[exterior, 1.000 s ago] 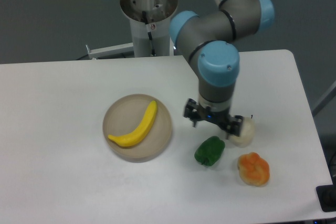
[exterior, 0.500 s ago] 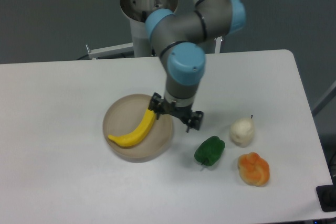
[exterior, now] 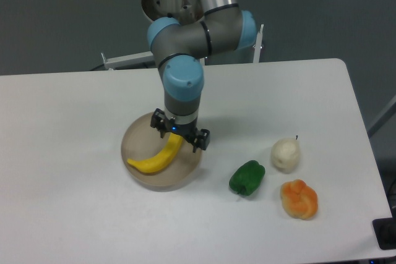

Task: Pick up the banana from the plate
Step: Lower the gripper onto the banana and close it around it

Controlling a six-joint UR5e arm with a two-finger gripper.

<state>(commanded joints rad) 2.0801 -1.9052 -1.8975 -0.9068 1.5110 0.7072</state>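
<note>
A bright yellow banana [exterior: 156,158] lies across the round beige plate [exterior: 138,138] on the white table, its lower end toward the front left. My gripper [exterior: 180,134] hangs over the banana's upper right end and hides that tip. The two fingers stand apart, one on each side of the banana's end, so the gripper is open and holds nothing. How high it sits above the fruit cannot be judged from this view.
Right of the plate lie a green pepper [exterior: 247,177], a white garlic-like bulb [exterior: 286,154] and a lumpy orange fruit [exterior: 299,199]. The arm's base column [exterior: 173,4] stands at the table's back edge.
The arm has swung left from beside the white bulb, across the plate's right rim, and now stands over the banana's upper end. The objects have not moved.
</note>
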